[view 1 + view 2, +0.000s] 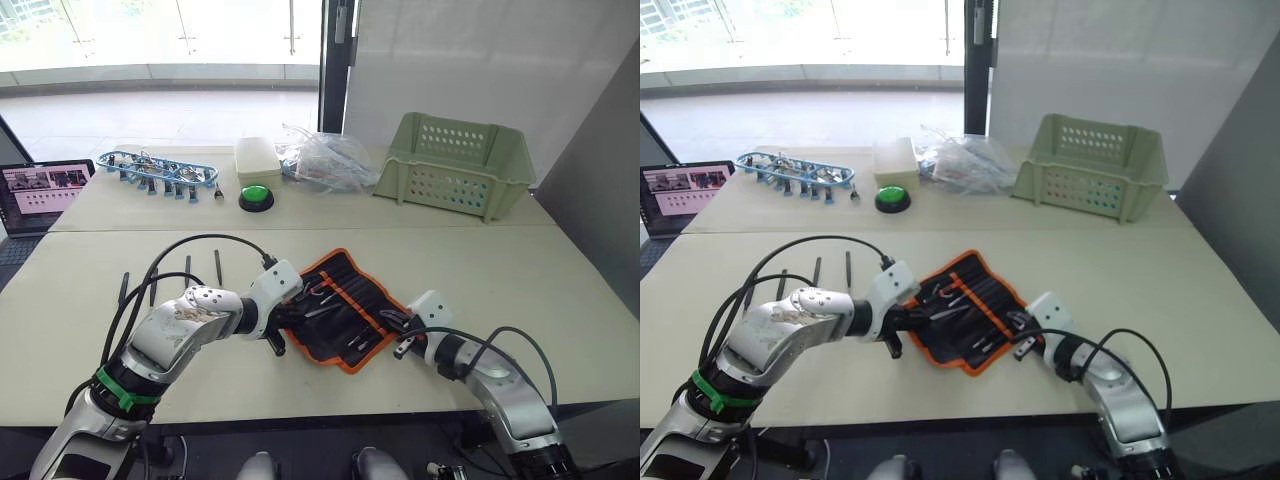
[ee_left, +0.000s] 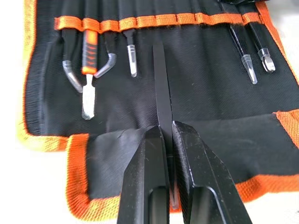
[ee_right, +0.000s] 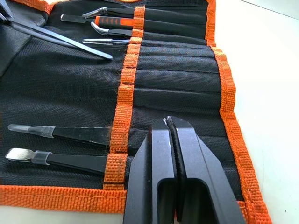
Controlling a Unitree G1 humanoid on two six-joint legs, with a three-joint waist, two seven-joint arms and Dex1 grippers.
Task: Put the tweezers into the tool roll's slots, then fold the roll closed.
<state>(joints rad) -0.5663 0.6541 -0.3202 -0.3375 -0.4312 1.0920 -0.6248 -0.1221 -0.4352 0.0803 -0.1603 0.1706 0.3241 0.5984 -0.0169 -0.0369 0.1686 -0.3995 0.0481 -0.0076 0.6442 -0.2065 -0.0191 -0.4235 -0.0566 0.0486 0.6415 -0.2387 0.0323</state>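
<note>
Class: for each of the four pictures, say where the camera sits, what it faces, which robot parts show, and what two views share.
Left eye: head camera, looking down at the tool roll; both arms show.
Right eye: same head, same scene, slightly shifted.
Left wrist: faces the roll's slots; left gripper shut on a tweezer.
Right wrist: faces the roll's orange band; right gripper shut.
Both wrist views share the roll and the slotted tools.

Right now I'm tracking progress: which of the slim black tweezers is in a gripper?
The straight black tweezer pinched by the left gripper, pointing over the open black, orange-edged tool roll. The others sit in slots or lie loose.
</note>
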